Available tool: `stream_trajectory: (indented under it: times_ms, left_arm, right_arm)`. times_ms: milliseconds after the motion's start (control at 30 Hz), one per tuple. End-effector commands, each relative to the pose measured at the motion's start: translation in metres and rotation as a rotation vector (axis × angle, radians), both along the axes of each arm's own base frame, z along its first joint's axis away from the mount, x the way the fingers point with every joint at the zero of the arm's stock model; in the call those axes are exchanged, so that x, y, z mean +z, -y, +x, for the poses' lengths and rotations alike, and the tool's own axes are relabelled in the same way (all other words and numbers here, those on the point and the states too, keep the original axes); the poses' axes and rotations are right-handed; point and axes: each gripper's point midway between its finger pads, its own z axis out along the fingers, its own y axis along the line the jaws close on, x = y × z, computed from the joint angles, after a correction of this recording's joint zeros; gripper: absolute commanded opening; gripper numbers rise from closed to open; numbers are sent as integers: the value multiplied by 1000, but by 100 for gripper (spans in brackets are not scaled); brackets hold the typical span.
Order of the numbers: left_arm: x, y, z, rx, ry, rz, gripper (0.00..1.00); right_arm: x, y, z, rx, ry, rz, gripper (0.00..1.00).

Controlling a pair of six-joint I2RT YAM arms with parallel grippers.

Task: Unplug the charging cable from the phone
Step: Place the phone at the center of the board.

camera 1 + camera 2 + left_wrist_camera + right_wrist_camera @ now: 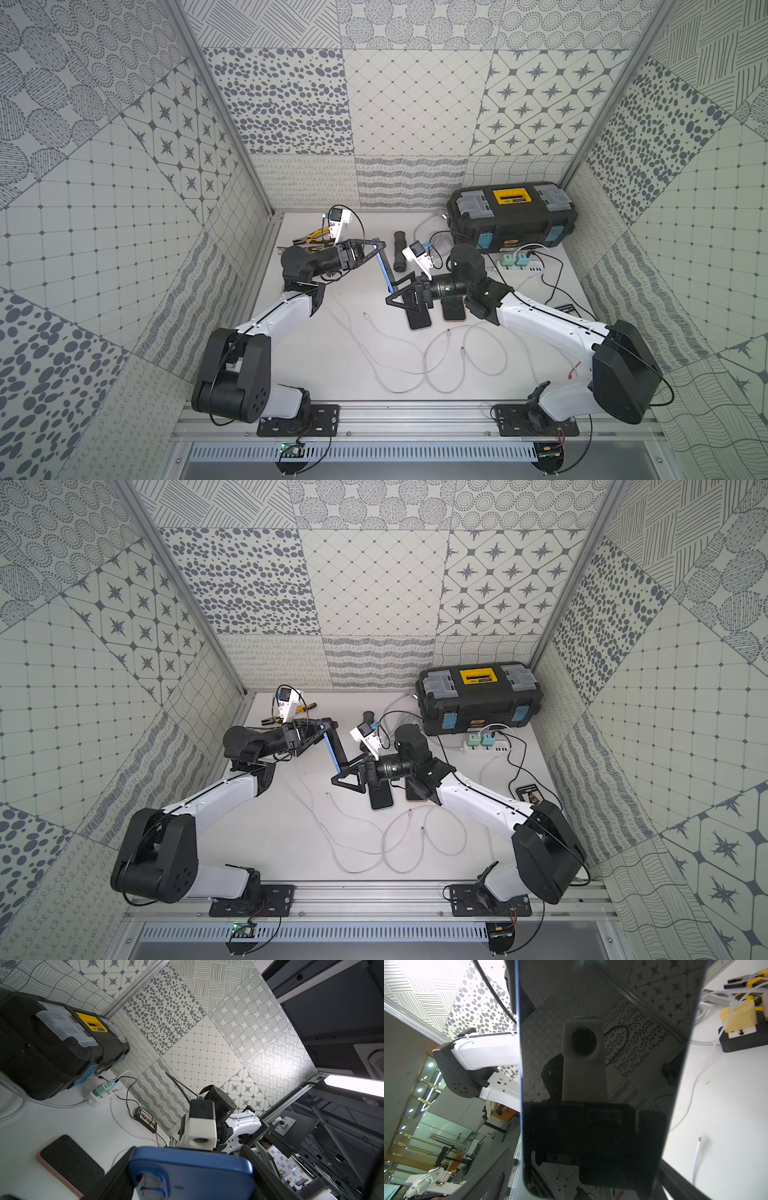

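Blue phone (191,1172) held in the air above the worktop (307,374), our left fingers (116,1169) clamped on its camera end, our right fingers (492,1169) spread wide astride its other end, white charging cables (399,391) loose below, plugs free.

Blue phone (383,268), black toolbox (515,226) with yellow handle (510,196), white cables (696,1159), grey-patterned walls (291,95)

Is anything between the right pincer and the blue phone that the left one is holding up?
Nothing visible stands between them. The blue phone is held edge-on, clamped at its camera end in the left pincer. The right pincer straddles the phone's other end with its jaws open, so it only has to close.
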Motion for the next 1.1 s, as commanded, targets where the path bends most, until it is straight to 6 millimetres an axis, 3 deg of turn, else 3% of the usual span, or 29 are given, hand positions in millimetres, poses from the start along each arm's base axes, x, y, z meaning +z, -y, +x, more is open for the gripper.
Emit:
stream_trajectory:
  times_ms: [0, 533, 800, 833, 900, 1000, 1033, 1067]
  left_arm:
    - [10, -2, -7, 7, 60, -13, 0]
    - [9, -1, -11, -5, 68, -5, 0]
    - [8, -1, -11, -6, 66, -4, 2]
    - [8, -1, -11, -6, 68, -3, 7]
    - [8, -1, -11, -4, 68, -5, 33]
    - [7, -2, -9, 1, 61, -4, 85]
    - [5, -1, -8, 2, 57, -2, 97]
    - [3, -2, -7, 4, 49, 1, 98]
  right_arm:
    - [11, -5, 5, 5, 29, 24, 96]
    - [14, -9, 14, -17, 12, 23, 78]
    - [14, -10, 13, -8, 5, 35, 58]
    - [14, -9, 13, -8, 2, 36, 55]
    - [15, -9, 11, -5, 1, 42, 47]
    - [15, -7, 10, -5, 3, 45, 41]
    - [15, -7, 9, -7, 3, 45, 40]
    - [15, -6, 9, -8, 2, 44, 39]
